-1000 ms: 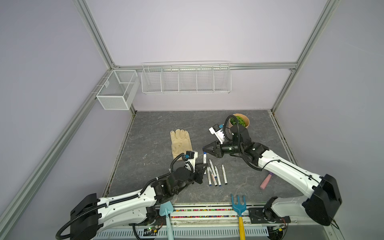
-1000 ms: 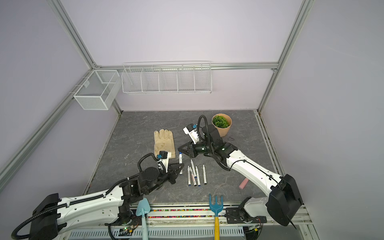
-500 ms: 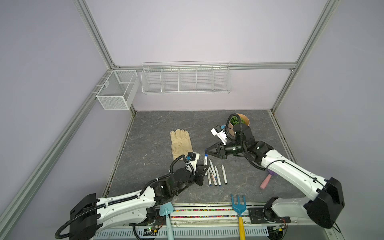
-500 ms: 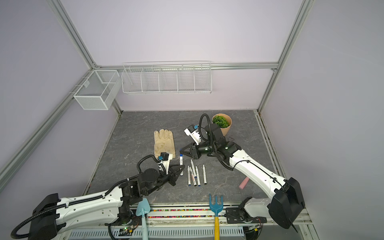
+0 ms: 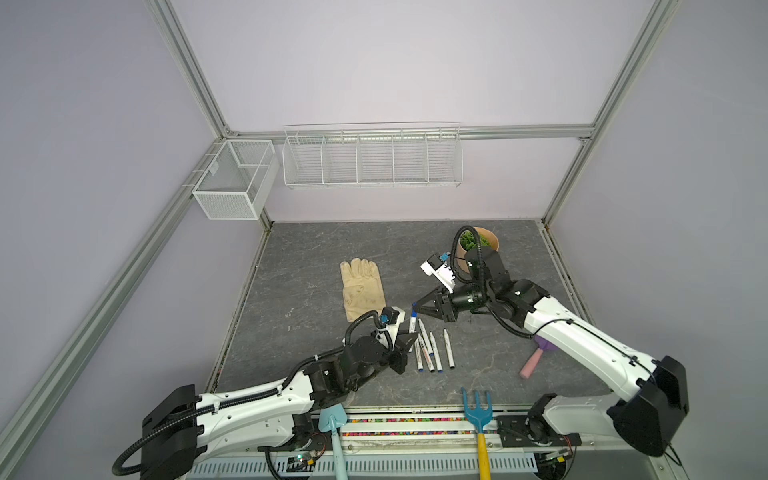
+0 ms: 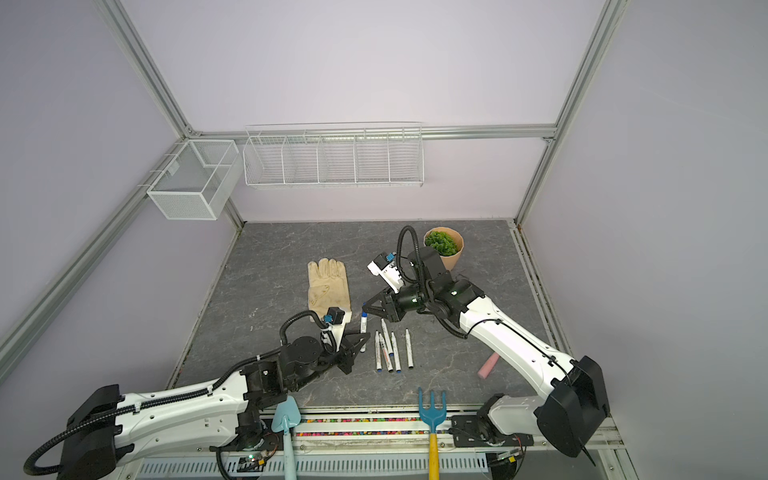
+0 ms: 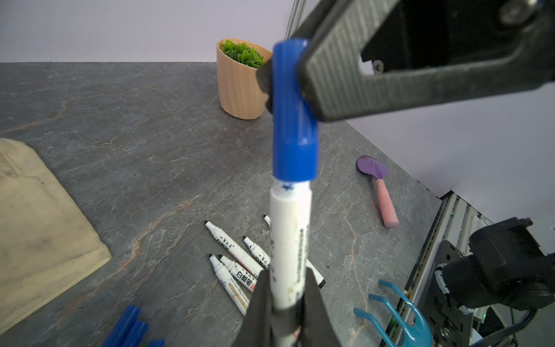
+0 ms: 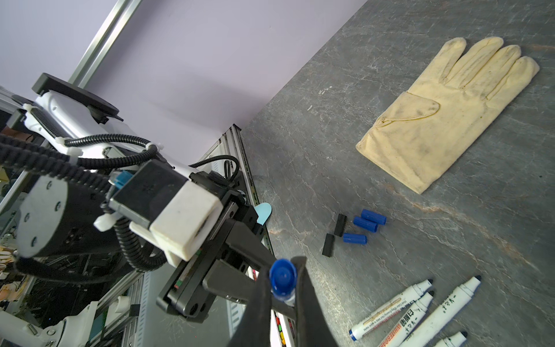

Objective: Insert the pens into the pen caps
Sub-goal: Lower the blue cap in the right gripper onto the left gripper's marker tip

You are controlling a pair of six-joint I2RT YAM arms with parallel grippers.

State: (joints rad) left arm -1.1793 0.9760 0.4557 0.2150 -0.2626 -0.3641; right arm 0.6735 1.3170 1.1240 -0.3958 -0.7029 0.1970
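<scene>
One white pen [image 7: 289, 240] stands upright in my left gripper [image 7: 288, 300], which is shut on its lower barrel. A blue pen cap [image 7: 294, 120] covers the pen's tip, and my right gripper [image 8: 282, 288] is shut on that cap [image 8: 282, 275]. In both top views the two grippers meet at this pen [image 5: 412, 323] [image 6: 364, 323], the left gripper [image 5: 411, 338] below and the right gripper [image 5: 415, 309] above. Several uncapped pens [image 5: 432, 351] [image 8: 420, 309] lie side by side on the table. Loose blue caps [image 8: 365, 223] and two black caps [image 8: 339, 225] lie near the glove.
A cream glove [image 5: 360, 286] lies left of the grippers. A potted plant [image 6: 444, 245] stands behind the right arm. A purple-and-pink trowel [image 5: 536, 359] lies at the right. A blue fork [image 5: 477, 409] and a light-blue shovel [image 5: 332, 419] rest at the front rail. Wire baskets [image 5: 372, 156] hang on the back wall.
My left gripper has carried the pen rightwards up to the right gripper. The right gripper has dropped a little with the cap. Pen tip and cap have come together.
</scene>
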